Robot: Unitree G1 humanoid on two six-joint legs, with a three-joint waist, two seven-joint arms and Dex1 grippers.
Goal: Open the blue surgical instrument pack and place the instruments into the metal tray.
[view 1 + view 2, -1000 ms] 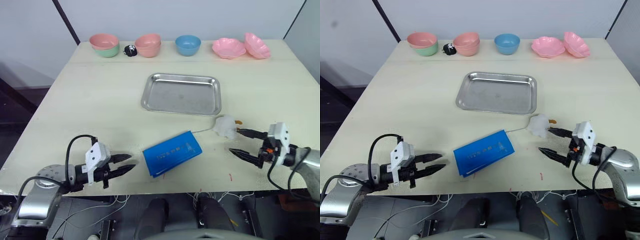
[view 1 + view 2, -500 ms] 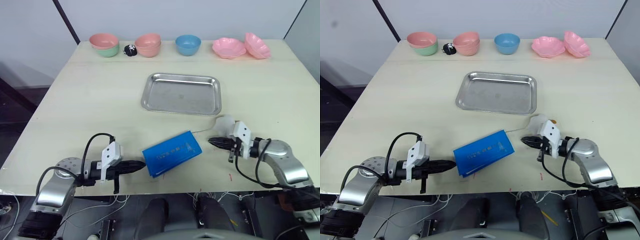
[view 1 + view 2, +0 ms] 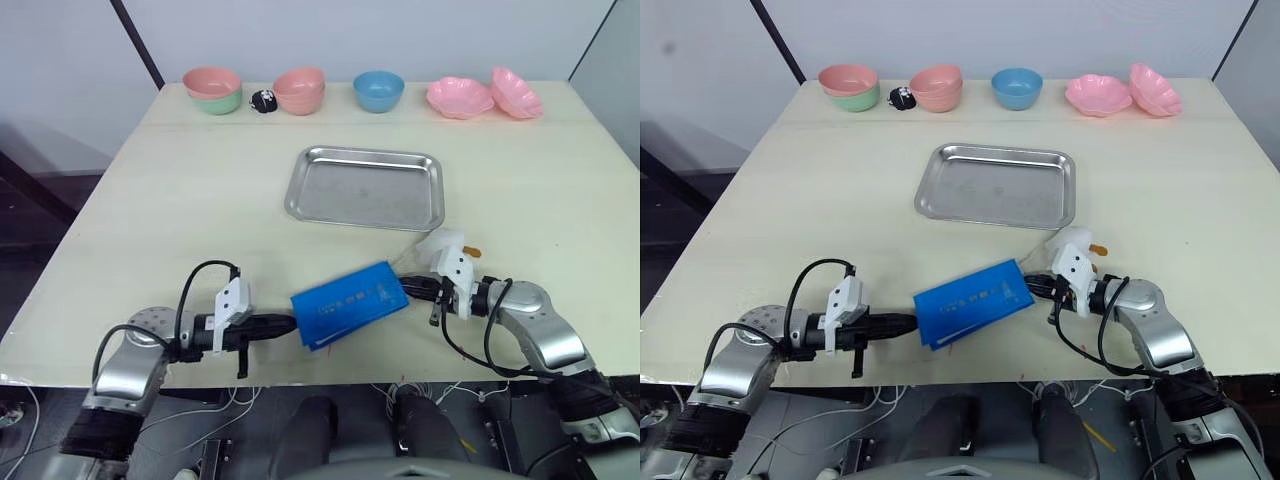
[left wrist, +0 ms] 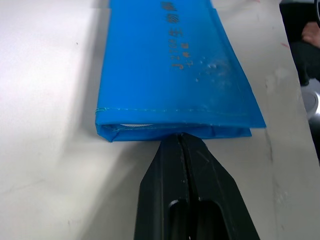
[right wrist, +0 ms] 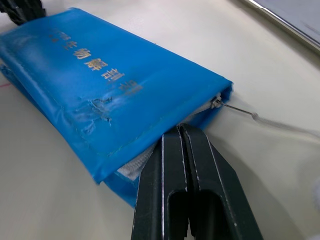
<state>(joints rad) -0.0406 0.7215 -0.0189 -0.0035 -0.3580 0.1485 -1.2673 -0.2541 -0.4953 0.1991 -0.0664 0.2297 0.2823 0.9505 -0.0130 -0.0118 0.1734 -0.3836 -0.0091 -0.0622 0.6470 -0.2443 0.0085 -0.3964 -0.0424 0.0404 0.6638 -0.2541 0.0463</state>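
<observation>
**Grippers pressed closed at both ends of the pack**

Pack position: the blue surgical instrument pack (image 3: 347,303) lies flat near the tabletop's front edge, closed. The left gripper (image 4: 180,137) has its fingers pressed together, tips at the pack's left end. The right gripper (image 5: 179,131) is likewise closed, tips touching the pack's right end beside a thin zipper pull (image 5: 235,108). The metal tray (image 3: 366,188) sits well apart toward the tabletop's centre.

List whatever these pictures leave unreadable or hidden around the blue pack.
- The instruments: hidden inside the closed blue pack; a whitish lining peeks out in both wrist views.
- Gold print on the pack: too small in the eye views, blurred in the right wrist view.
- Whether either closed pair of fingers pinches the pack's edge or merely touches it.
</observation>
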